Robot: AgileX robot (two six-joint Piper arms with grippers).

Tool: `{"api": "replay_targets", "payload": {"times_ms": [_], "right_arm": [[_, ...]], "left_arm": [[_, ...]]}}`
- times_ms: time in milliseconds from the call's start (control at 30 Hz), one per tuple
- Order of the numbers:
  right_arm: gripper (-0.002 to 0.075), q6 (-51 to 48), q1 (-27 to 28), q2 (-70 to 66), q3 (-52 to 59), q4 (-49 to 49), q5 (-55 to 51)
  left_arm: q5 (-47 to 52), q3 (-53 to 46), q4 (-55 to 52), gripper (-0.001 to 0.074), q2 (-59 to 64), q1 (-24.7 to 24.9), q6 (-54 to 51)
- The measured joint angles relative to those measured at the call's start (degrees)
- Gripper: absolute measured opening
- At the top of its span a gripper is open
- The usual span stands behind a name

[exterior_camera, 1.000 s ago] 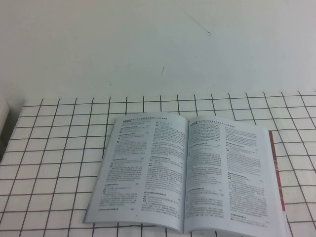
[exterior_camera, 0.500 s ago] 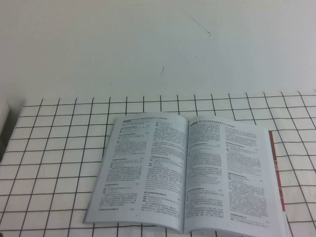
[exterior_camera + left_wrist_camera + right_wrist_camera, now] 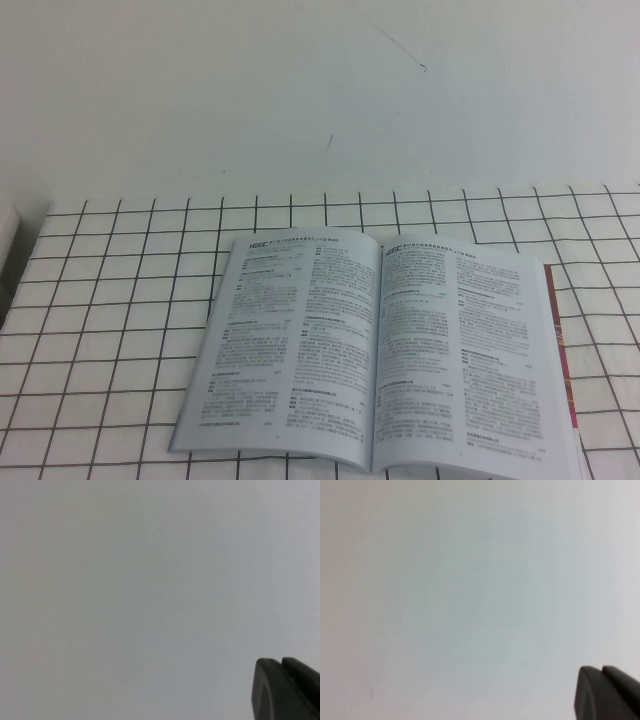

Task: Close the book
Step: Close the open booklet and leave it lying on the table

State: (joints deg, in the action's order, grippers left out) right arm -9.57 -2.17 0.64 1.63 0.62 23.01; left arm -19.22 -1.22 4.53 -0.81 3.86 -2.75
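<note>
The book (image 3: 380, 350) lies wide open and flat on a black-and-white checked cloth (image 3: 120, 300), its two printed pages facing up, its spine gutter running from the far edge toward the robot, and a strip of red cover (image 3: 562, 350) showing past the right-hand page. Neither arm appears in the high view, so the closing looks not yet begun and the step in hand is, by all signs, the approach. Each wrist camera faces a plain pale surface. Only a dark corner of the left gripper (image 3: 285, 690) shows in its own view, and the same of the right gripper (image 3: 607, 692) in its own. Both are out of the overhead scene and away from the book. Whether either is wide, narrow or clamped cannot be told. Neither is seen to hold or touch anything. The next move likely calls for one arm to come down to an outer page edge, get under it and swing that half over the spine onto the other, without dragging the book across the cloth.
</note>
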Motion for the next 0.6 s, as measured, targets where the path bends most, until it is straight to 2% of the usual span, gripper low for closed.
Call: {"api": "replay_targets", "payload": {"times_ms": [133,267,400,600], "right_arm": [[-0.0003,0.0,0.0,0.0,0.0,0.0,16.46],[-0.0003,0.0,0.0,0.0,0.0,-0.14,27.71],[-0.0003,0.0,0.0,0.05,0.0,-0.62,31.02],[-0.0003,1.38,0.0,0.05,0.0,-0.62,26.76]], "left_arm": [[-13.13,0.0,0.13,-0.0002,0.0,0.0,0.0],[-20.66,0.0,0.23,-0.0002,0.0,0.0,0.0],[-22.94,0.0,0.75,-0.0002,0.0,0.0,0.0],[-24.32,0.0,2.27,-0.0002,0.0,0.0,-0.78]]}}
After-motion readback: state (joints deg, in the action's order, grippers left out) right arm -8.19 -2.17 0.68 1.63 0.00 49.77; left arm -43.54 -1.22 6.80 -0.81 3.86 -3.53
